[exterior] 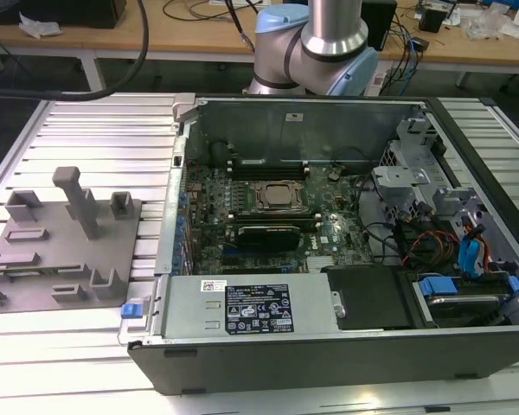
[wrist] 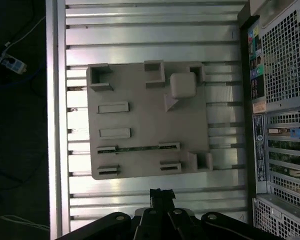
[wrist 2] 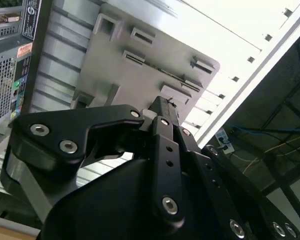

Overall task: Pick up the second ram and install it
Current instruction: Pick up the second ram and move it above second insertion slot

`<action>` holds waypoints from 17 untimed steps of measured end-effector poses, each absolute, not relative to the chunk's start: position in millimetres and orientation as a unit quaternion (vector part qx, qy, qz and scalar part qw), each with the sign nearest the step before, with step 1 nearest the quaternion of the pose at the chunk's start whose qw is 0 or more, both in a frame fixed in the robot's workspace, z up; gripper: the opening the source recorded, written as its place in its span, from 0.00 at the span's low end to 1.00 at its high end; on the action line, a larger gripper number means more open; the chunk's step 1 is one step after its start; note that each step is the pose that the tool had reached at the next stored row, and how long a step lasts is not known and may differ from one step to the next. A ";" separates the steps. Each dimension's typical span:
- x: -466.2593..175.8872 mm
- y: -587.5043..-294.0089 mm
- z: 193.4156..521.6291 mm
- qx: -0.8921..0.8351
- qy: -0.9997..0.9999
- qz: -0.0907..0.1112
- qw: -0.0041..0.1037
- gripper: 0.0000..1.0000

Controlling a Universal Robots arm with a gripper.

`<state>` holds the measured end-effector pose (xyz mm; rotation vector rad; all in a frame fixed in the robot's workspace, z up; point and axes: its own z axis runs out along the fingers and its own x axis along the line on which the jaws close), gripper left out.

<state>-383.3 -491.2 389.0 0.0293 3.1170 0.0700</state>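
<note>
Gripper hangs above gray holder, jaws pinched together, empty. Second ram sits in a holder slot.

Clear air separates my claw, tips pinched together, from the gray holder plate. A tall post and raised corner blocks stand up from the plate near the second ram, which lies low in its slot. The computer case walls off one side, near the plate.
</note>
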 end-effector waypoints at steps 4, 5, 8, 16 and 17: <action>-383.3 -491.2 388.9 -0.040 0.999 0.023 0.011 0.11; -383.3 -491.2 389.0 -0.046 0.999 0.023 0.011 0.11; -383.3 -491.2 389.0 -0.097 0.995 0.024 0.009 0.11; -383.3 -491.2 388.9 -0.152 0.988 0.024 0.008 0.11; -383.3 -491.2 389.0 -0.168 0.985 0.024 0.008 0.11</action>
